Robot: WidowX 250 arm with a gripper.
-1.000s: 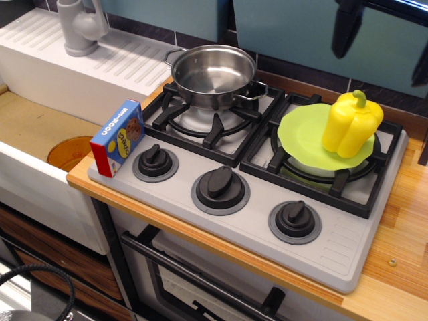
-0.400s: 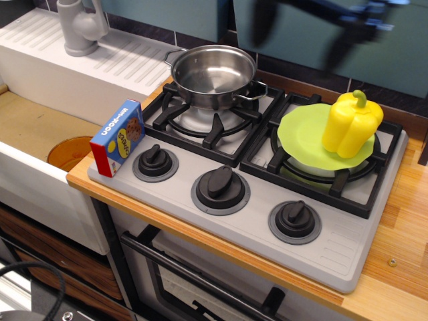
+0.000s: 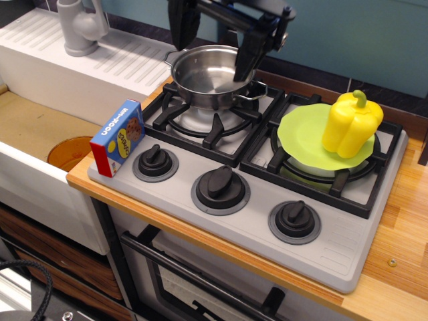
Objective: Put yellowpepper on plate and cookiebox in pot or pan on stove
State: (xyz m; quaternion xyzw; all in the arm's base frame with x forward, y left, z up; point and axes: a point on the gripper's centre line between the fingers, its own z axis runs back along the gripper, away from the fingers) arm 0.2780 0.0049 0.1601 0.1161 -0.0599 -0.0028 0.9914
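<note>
At the far left, a grey faucet (image 3: pixel 79 25) is standing on the white drainboard (image 3: pixel 80 70), and an orange-brown bowl (image 3: pixel 69 152) is lying in the sink below. The cookiebox (image 3: pixel 118 138) is standing upright at the near-left corner of the stove (image 3: pixel 221 221), just left of the leftmost knob (image 3: pixel 155 161). The stainless-steel pot (image 3: pixel 212 75) is sitting empty on the far-left burner. The gripper (image 3: pixel 208 37) is hanging above it with its dark fingers spread wide, one over the pot's far-left rim, the other over its right side, holding nothing. On the right burner the lime-green plate (image 3: pixel 299 131) is carrying the yellowpepper (image 3: pixel 351 124), standing upright on its right part.
</note>
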